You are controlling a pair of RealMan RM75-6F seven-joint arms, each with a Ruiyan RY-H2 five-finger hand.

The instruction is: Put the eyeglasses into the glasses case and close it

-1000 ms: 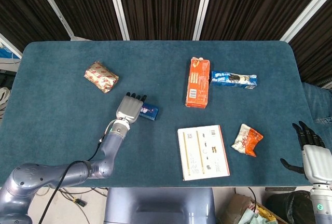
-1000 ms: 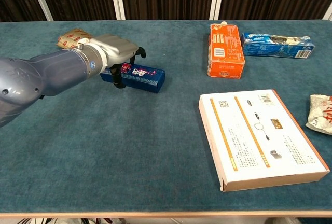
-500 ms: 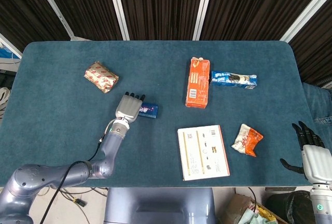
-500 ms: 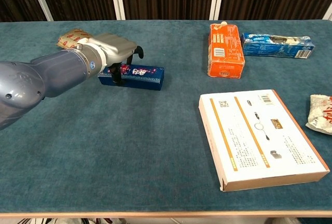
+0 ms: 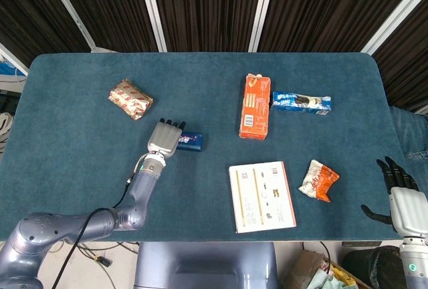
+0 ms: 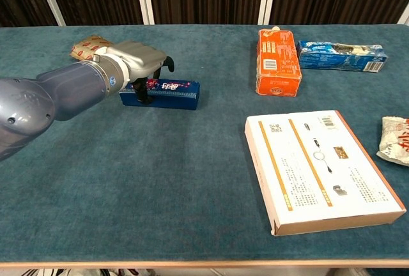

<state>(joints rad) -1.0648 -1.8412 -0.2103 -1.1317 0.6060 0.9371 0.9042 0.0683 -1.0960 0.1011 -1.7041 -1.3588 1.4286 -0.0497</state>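
Note:
Neither view shows eyeglasses or a glasses case. My left hand [image 5: 166,139] [image 6: 137,65] lies over the left end of a small dark blue box [image 5: 190,142] [image 6: 167,94] on the left half of the blue table [image 5: 80,162]. Its fingers curl down over the box's far side and grip it. The box rests flat on the cloth, and its left end is hidden under the hand. My right hand [image 5: 401,199] hangs off the table's near right corner with its fingers spread and nothing in it. The chest view does not show it.
An orange carton [image 5: 255,115] [image 6: 277,62] and a blue-and-white packet [image 5: 301,102] [image 6: 342,56] lie at the back right. A flat white box [image 5: 262,196] [image 6: 323,170] and a red-white snack bag [image 5: 319,180] [image 6: 396,138] lie front right. A gold-red packet [image 5: 130,99] [image 6: 88,46] is back left.
My left hand has drawn a little to the left with the blue box, and the box has swung from skewed to nearly level with the table edge. The right hand has not moved.

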